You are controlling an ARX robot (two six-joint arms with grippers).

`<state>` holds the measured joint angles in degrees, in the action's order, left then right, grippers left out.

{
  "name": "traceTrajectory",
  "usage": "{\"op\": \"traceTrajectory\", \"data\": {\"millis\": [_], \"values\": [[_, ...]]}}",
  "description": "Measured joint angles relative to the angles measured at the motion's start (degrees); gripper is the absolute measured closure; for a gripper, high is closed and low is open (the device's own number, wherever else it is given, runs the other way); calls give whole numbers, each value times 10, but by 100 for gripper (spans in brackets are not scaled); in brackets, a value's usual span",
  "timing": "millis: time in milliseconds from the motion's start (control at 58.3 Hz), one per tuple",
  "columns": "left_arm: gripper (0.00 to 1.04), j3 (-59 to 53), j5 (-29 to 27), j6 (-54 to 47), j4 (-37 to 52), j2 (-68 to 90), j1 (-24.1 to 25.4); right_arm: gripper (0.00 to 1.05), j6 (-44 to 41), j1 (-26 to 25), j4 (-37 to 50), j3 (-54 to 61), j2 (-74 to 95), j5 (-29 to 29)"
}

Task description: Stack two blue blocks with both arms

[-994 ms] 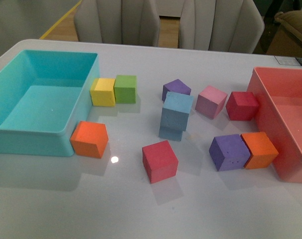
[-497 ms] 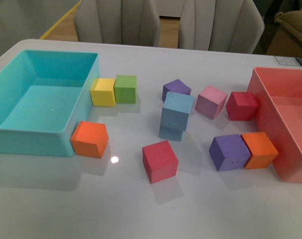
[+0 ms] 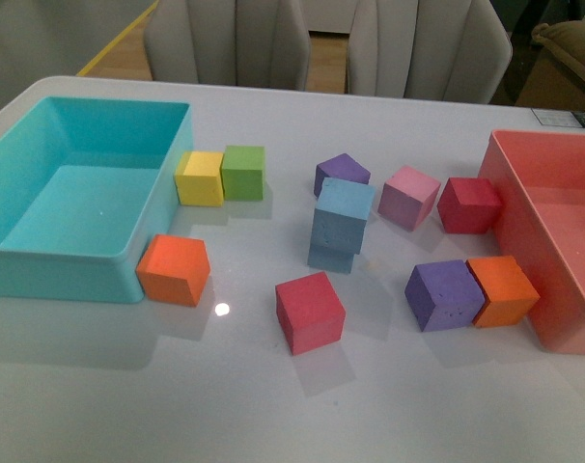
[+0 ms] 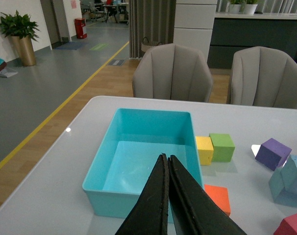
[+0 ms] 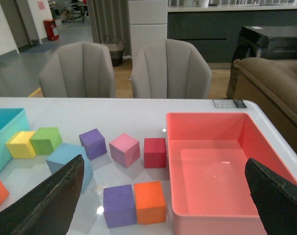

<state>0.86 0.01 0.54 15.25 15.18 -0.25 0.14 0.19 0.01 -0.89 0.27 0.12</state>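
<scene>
Overhead-lit glossy white table [image 3: 389,106]; grey chairs [image 4: 173,73] behind.

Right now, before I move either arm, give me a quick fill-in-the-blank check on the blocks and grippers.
1. The two matte light-blue foam cubes stand ____ in one pile.
2. The left gripper is ____.
3. The right gripper is ____.
4. The yellow foam cube touches the ____ foam cube.

Missing words: stacked; shut; open; green

You had the large bin [image 4: 138,122] directly ahead of your left gripper [image 4: 166,157], with two blocks stacked [image 4: 288,182] ahead to its right. The second bin [image 5: 212,161] lay ahead-right of your right gripper [image 5: 163,164], and two touching cubes [image 5: 134,203] lay on the table ahead of and below it.
</scene>
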Motion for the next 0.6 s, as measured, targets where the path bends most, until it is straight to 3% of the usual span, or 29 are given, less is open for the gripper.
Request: {"op": "traceTrajectory", "data": {"millis": [274,360,600], "values": [[103,0,0,0,-49,-48,0,9,0,0,0,0,0,0],[103,0,0,-1,-146,-132,0,9,0,0,0,0,0,0],[103,0,0,-1,-151,-148,0,9,0,0,0,0,0,0]]}}
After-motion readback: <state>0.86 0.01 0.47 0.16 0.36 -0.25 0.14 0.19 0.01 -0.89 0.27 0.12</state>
